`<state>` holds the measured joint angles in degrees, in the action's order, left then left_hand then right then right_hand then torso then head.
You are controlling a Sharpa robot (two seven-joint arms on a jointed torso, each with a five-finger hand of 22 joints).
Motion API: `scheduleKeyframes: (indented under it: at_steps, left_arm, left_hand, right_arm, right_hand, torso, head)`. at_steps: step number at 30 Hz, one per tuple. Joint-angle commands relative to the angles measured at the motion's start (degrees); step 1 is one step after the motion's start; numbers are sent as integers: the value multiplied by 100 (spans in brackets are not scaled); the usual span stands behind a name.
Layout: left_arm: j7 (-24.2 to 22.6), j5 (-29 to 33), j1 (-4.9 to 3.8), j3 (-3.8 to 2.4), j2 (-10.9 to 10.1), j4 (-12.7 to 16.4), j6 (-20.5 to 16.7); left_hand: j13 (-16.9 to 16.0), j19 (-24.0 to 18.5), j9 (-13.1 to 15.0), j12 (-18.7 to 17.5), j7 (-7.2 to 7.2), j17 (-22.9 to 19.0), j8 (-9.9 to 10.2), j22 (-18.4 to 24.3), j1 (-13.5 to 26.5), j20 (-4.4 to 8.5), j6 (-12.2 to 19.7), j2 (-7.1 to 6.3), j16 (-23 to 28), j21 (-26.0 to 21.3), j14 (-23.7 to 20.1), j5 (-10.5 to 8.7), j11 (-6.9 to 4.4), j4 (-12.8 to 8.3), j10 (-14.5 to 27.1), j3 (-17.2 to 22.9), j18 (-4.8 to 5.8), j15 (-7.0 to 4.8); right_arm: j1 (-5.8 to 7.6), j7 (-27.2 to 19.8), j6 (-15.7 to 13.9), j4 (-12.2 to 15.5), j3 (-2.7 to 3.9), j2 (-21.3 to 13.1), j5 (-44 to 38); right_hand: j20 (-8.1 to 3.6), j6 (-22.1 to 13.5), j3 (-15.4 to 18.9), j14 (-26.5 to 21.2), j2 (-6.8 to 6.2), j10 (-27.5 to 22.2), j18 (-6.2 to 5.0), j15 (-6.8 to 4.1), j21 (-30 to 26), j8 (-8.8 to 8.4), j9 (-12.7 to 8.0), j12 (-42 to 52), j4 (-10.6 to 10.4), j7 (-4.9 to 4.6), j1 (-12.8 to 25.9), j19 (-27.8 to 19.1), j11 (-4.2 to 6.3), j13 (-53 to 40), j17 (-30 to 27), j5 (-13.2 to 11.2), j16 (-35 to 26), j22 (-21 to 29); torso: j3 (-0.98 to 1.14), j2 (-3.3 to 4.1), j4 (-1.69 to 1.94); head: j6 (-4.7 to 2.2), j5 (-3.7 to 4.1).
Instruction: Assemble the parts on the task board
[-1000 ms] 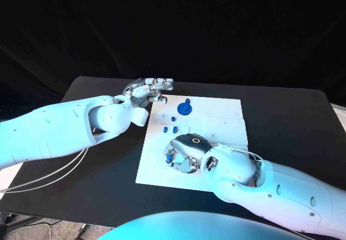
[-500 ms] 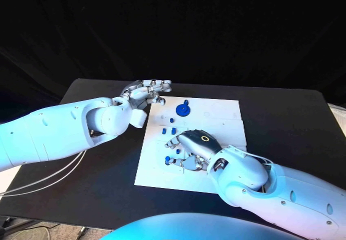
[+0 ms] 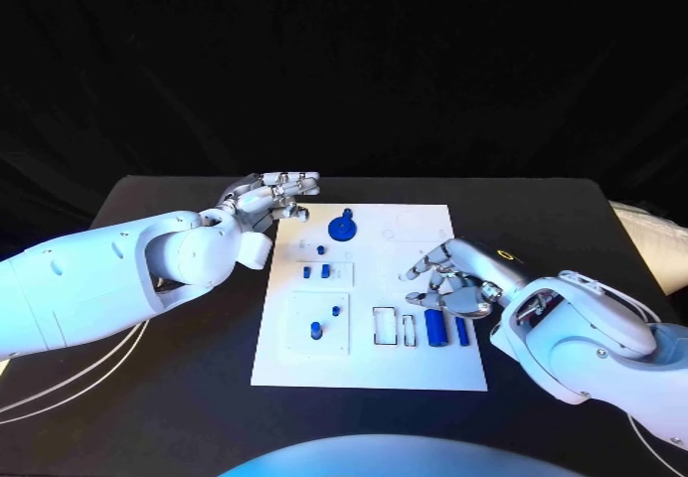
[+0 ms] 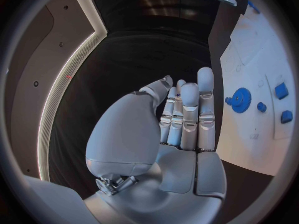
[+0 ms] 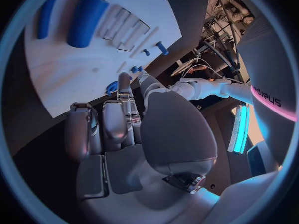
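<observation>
Robot's silver right hand (image 3: 451, 281) has lifted off the white task board (image 3: 430, 370) to its right edge, fingers loosely curled, empty. Small blue parts (image 3: 443, 327) lie exposed. Left hand (image 3: 269, 196) hovers beside the far-left corner, fingers together; assembly appears unfinished.

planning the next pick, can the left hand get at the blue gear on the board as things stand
Probably yes. The left hand hovers empty at the task board's far left corner, and the blue gear lies just beside it with nothing between. The right hand is off to the other side.
</observation>
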<state>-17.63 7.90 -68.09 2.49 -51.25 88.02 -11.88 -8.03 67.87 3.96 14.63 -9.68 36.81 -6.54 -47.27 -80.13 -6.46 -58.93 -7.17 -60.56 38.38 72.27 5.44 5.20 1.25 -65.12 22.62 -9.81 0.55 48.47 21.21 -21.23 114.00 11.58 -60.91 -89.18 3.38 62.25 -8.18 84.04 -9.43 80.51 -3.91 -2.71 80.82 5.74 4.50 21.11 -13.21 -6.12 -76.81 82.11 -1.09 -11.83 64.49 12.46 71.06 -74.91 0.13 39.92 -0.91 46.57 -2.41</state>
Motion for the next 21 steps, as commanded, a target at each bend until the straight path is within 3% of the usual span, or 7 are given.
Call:
scheduleKeyframes:
  at_steps: [1,3,8,17,21]
  left_arm:
    - [-31,-16,-1,4,-9,49,93]
    - [-30,-16,-1,10,-19,70,94]
    - [-26,-17,-1,19,-28,104,97]
    - [-22,-17,0,26,-21,102,110]
    - [-19,-17,0,29,-17,89,117]
  left_hand:
    - [-10,-38,-6,36,3,-5,-39,6,-36,11,31,-3,32,-19,-45,26,6,-10,48,-30,-64,0]
    - [-10,-38,-6,36,3,-5,-39,6,-36,11,31,-3,32,-19,-45,26,6,-10,48,-30,-64,0]
    - [-10,-38,-6,36,3,-5,-39,6,-36,11,31,-3,32,-19,-45,26,6,-10,48,-30,-64,0]
    - [-10,-38,-6,36,3,-5,-39,6,-36,11,31,-3,32,-19,-45,26,6,-10,48,-30,-64,0]
    - [-12,-40,-6,46,3,-13,-42,9,-36,10,32,2,33,-24,-51,27,7,-13,58,-35,-64,1]
  right_arm:
    - [-75,770,-55,115,5,-257,560]
    - [-136,948,-21,172,9,-407,496]
    - [-237,1180,148,213,11,-609,349]
    - [-421,1283,330,148,8,-532,44]
    - [-459,1291,361,103,5,-423,-55]
  right_hand:
    - [-39,61,246,290,4,8,90,-58,118,62,17,329,-142,41,139,85,32,-427,197,289,180,-282]
    - [-53,90,423,296,45,-93,111,-74,189,107,35,590,-276,62,212,126,51,-800,333,541,302,-380]
    - [-54,101,726,286,230,-278,124,-74,246,185,83,1366,-320,73,326,146,53,-1876,459,717,421,-460]
    - [-42,55,1120,269,361,-484,121,-64,250,268,156,1763,-342,72,427,126,41,-2654,462,653,442,-468]
    - [-41,54,1237,271,394,-459,125,-65,262,302,183,1971,-344,78,466,134,45,-2957,478,595,460,-488]
  torso:
    - [13,-18,-108]
    - [16,-21,-127]
    - [6,-37,-170]
    - [4,-39,-162]
    - [-8,-37,-156]
  head:
    - [-38,99]
    - [-46,137]
    - [-62,192]
    - [-31,165]
    - [-19,154]
